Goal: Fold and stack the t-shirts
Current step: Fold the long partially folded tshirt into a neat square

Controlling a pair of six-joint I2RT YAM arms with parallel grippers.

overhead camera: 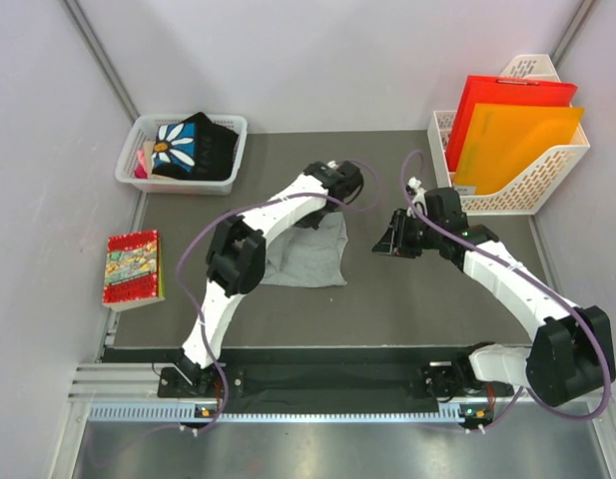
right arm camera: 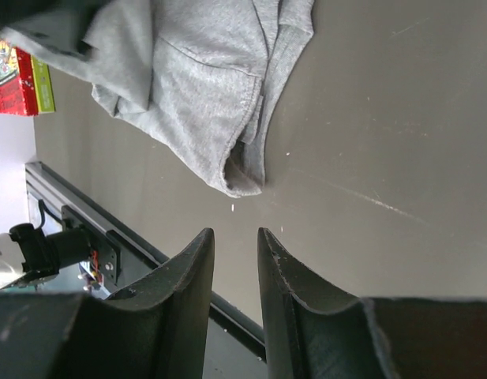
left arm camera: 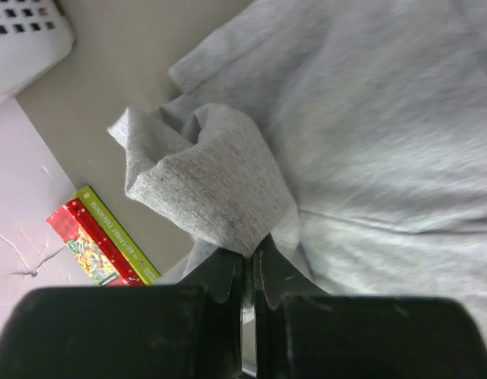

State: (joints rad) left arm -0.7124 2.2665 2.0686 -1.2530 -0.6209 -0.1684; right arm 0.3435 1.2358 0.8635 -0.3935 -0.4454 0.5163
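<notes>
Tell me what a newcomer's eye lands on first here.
The left claw, shut on a bunched fold of the grey t-shirt at the middle of the table, draws the eye first. Next come the bright red and orange folders in the white rack at the far right, and the black daisy t-shirt in the basket at the far left.

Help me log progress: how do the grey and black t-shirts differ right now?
The grey t-shirt lies rumpled on the table; the black t-shirt sits bunched in the white basket. The grey one is plain; the black one shows a white daisy on blue. The left gripper pinches a fold of the grey one; nothing holds the black one. Neither is folded.
</notes>
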